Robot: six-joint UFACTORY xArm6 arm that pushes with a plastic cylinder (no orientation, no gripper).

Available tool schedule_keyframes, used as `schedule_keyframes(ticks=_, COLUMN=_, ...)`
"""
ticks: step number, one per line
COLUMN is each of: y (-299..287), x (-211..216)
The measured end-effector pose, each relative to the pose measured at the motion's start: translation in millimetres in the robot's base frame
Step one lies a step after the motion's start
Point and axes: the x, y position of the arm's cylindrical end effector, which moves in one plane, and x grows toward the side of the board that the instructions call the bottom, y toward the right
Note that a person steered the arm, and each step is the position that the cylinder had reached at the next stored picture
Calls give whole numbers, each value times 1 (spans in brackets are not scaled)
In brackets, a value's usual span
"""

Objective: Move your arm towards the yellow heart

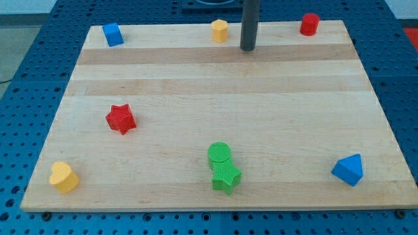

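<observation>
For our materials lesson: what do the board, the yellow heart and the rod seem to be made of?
Board: pale wood, smooth, with visible grain and plank bands. Yellow heart: probably matte plastic, uniform colour. Rod: dark, smooth, perhaps metal or plastic; unclear.

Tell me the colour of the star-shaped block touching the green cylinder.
Green: the star shows best in the camera view, near the bottom.

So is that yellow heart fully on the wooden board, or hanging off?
On. The yellow heart sits wholly on the board, near its bottom-left corner, wood visible around it.
</observation>
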Motion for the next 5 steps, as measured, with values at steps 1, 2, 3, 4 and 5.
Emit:
schedule_keyframes(ticks=1, y=-68, x=0)
schedule_keyframes(ticks=2, y=-142, x=-1)
schedule_keyframes(ticks=3, y=-216, x=1)
schedule_keyframes(ticks=4, y=-296, x=28)
schedule_keyframes(ticks=5, y=-348, x=102)
